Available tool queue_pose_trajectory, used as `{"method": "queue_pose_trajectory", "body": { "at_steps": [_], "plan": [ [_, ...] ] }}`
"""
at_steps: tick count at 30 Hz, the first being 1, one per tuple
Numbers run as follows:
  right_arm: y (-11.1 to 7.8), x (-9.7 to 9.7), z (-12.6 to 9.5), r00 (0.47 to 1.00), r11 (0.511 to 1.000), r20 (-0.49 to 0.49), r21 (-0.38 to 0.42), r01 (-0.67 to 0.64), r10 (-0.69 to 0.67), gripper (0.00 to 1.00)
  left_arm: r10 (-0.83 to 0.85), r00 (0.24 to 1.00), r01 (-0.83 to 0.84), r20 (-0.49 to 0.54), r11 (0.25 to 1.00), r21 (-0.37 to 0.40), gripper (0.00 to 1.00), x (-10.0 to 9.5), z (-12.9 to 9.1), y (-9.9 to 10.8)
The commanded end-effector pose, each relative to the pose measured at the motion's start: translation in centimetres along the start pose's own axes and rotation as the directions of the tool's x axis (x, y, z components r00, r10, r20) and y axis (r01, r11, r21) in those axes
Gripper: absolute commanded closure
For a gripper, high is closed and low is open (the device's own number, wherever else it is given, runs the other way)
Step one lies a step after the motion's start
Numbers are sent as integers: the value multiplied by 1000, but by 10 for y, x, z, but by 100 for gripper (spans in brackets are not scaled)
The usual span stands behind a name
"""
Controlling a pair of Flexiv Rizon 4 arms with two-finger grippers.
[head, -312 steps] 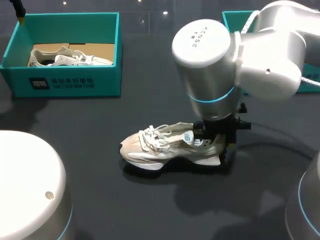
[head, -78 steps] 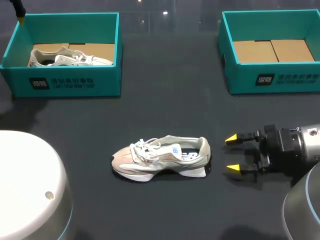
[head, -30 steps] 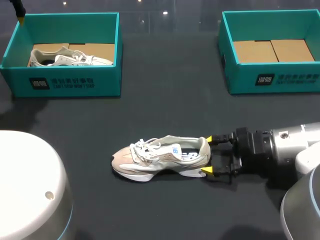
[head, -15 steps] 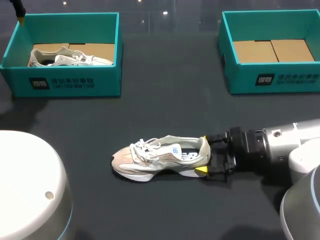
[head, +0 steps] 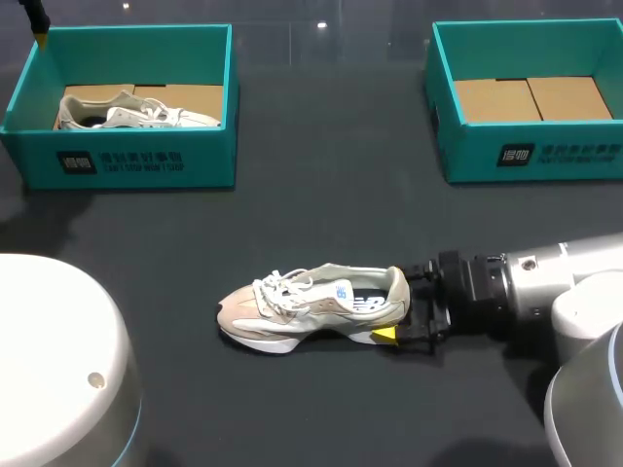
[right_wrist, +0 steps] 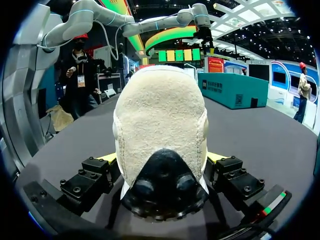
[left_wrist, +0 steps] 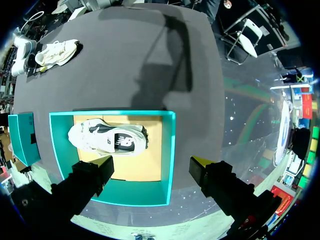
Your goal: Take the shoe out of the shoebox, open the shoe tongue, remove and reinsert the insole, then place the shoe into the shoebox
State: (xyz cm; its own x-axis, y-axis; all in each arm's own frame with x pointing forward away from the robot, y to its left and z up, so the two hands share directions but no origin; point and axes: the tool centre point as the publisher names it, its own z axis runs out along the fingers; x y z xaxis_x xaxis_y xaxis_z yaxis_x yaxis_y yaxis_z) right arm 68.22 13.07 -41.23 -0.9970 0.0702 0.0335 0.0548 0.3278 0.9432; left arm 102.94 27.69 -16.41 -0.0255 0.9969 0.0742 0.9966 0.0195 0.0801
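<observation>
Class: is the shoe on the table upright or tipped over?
Upright: the shoe rests on its sole, laces on top.

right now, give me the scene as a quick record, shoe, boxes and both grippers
loose shoe: on its sole on the table, toe toward the left arm's side
right gripper: at the loose shoe's heel; grip unclear
left gripper: open, above the left shoebox
left shoebox: holds a second shoe
right shoebox: no shoe inside

Right gripper [head: 397, 304] lies low and level, fingers around the shoe [head: 302, 302] heel, grip unclear. Left gripper [left_wrist: 152, 161] points straight down, fingers spread wide.
</observation>
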Motion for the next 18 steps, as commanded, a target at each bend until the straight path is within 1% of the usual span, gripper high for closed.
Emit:
{"method": "queue_pose_trajectory", "body": {
  "at_steps": [1,7,9,11,18],
  "plan": [
    [1,-1,5,1000,1000,-4,1,2,-2,0,1,1000,-1,-2,1000,-1,0,0,0,-1],
    [2,-1,7,1000,1000,-5,-1,9,-9,0,1,1000,-1,-2,1000,-1,0,0,0,-1],
    [3,-1,7,1000,1000,-5,0,10,-10,60,1,1000,-1,-2,1000,-1,0,0,0,-1],
    [3,-2,7,1000,1000,-6,1,11,-11,100,1,1000,-1,-2,1000,-1,0,0,0,-1],
    [3,-2,8,1000,1000,-10,5,14,-14,100,1,1000,-1,-2,1000,-1,0,0,0,-1]
  ]
}}
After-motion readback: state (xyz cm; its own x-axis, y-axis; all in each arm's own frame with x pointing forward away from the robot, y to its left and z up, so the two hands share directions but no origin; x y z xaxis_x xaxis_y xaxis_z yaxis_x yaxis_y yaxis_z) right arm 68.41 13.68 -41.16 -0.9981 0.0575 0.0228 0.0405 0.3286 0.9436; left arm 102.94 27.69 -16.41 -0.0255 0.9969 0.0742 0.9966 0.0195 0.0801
